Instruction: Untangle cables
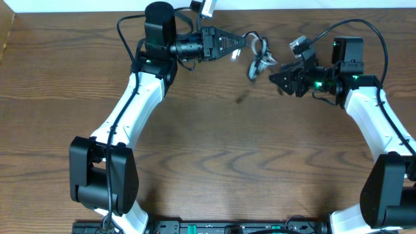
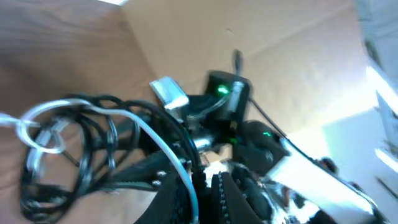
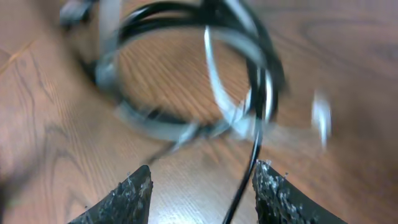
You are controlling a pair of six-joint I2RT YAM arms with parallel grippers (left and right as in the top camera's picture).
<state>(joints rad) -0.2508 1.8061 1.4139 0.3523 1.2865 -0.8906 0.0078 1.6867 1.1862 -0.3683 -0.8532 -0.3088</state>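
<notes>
We find a wooden table [image 1: 214, 162] with two arms over it: the left arm [image 1: 140, 97] reaches along the far side and the right arm [image 1: 377, 117] faces it. The cables [image 1: 258, 57], black and white looped in one bundle, are between the two claws at the far middle. The left claw [image 1: 242, 40] is closed on the bundle. The right claw [image 3: 202, 167] stands parted, gripping nothing; a black strand passes just beside one tip

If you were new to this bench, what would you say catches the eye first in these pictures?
The knot of black and white cables, at the far middle of the table, pinched by the left gripper. Opposite it, the right gripper stands open, a black strand running between its jaws.
</notes>
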